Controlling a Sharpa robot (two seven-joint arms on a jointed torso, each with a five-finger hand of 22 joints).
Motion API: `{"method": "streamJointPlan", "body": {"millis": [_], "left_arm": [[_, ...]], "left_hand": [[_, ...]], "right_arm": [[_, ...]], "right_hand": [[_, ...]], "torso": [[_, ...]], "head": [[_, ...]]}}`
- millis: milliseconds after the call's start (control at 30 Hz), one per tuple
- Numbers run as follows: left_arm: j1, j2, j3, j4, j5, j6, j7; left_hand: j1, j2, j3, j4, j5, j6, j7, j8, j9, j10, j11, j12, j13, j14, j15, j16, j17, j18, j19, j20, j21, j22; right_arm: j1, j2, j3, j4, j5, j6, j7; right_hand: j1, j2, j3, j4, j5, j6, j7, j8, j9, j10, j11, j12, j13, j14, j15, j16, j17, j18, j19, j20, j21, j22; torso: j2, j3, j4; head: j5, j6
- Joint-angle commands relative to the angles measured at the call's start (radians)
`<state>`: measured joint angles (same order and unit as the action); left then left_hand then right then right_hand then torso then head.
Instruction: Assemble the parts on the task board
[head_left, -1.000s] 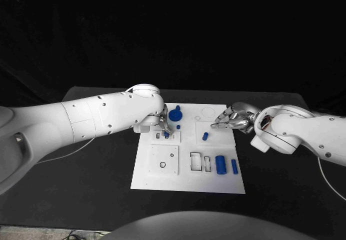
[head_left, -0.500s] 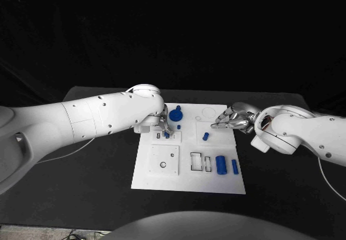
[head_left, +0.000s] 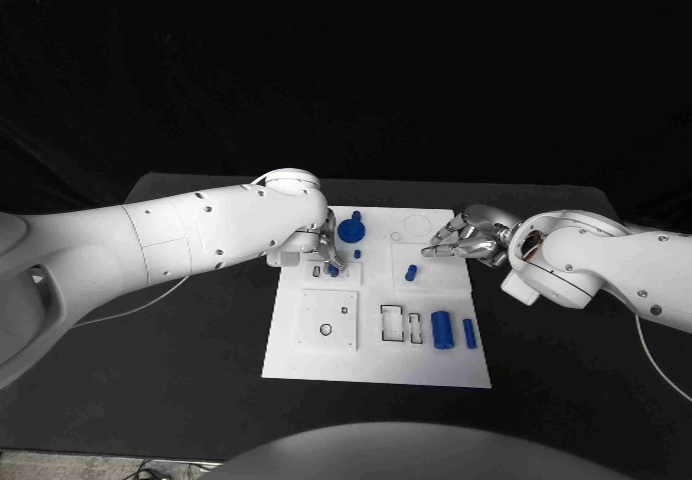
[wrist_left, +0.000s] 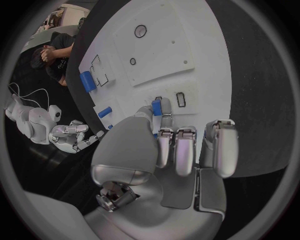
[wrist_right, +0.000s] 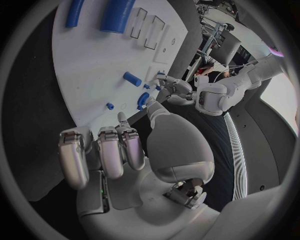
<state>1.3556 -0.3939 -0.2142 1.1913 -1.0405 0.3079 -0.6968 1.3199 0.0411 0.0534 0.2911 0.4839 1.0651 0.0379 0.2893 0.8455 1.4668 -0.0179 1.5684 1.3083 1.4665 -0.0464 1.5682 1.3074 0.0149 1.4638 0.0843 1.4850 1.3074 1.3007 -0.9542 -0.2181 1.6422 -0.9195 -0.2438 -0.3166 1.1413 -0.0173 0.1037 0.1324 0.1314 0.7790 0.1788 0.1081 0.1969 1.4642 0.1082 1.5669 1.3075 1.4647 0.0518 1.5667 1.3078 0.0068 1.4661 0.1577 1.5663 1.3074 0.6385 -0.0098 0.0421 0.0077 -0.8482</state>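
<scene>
Head view: left robot hand (head_left: 326, 243) low over task board (head_left: 378, 360), pinching a small blue part (head_left: 333, 268) at its fingertips. Right robot hand (head_left: 464, 240) hovers at board's far edge, fingers curled, holding nothing; loose short peg (head_left: 411, 272) just in front of it.

Left wrist view: blue part (wrist_left: 165, 106) gripped by fingertips beside a small slot (wrist_left: 180, 99). Risk: tilt → jams or slips out.

Right wrist view: big cylinder (wrist_right: 117, 14) lies well beyond fingers; could roll if the board gets nudged.
</scene>
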Motion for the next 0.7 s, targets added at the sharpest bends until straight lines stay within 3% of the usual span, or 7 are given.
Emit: {"method": "streamJointPlan", "body": {"millis": [33,700], "left_arm": [[-0.004,0.001,-0.002,0.002,0.003,0.024,-0.07],[-0.004,-0.001,-0.002,0.0,0.003,0.037,-0.069]], "left_hand": [[0.004,0.003,0.008,-0.001,-0.007,0.0,-0.005,0.004,0.001,0.104,0.0,0.002,0.262,0.104,-0.001,0.003,0.263,0.013,0.0,-0.004,-0.005,0.226],[0.007,0.004,0.015,-0.002,-0.011,0.001,-0.005,0.004,0.002,0.104,0.0,0.002,0.262,0.104,0.0,0.003,0.263,0.014,-0.001,-0.003,-0.006,0.225]], "right_arm": [[-0.001,0.001,0.0,-0.001,-0.007,0.015,-0.001],[-0.001,0.002,0.0,-0.001,-0.009,0.018,-0.003]], "right_hand": [[0.002,0.009,-0.007,0.001,0.007,-0.001,0.004,0.004,0.001,0.107,0.005,0.004,0.263,0.106,0.006,0.004,0.263,-0.007,0.105,0.006,0.004,0.263],[0.002,0.009,-0.007,0.001,0.007,-0.001,0.004,0.004,0.001,0.107,0.005,0.004,0.263,0.106,0.006,0.004,0.263,-0.007,0.105,0.006,0.004,0.263]], "torso": [[0.0,-0.0002,0.001],[0.001,-0.0002,0.0011]], "head": [[0.0,0.0],[0.001,-0.004]]}}
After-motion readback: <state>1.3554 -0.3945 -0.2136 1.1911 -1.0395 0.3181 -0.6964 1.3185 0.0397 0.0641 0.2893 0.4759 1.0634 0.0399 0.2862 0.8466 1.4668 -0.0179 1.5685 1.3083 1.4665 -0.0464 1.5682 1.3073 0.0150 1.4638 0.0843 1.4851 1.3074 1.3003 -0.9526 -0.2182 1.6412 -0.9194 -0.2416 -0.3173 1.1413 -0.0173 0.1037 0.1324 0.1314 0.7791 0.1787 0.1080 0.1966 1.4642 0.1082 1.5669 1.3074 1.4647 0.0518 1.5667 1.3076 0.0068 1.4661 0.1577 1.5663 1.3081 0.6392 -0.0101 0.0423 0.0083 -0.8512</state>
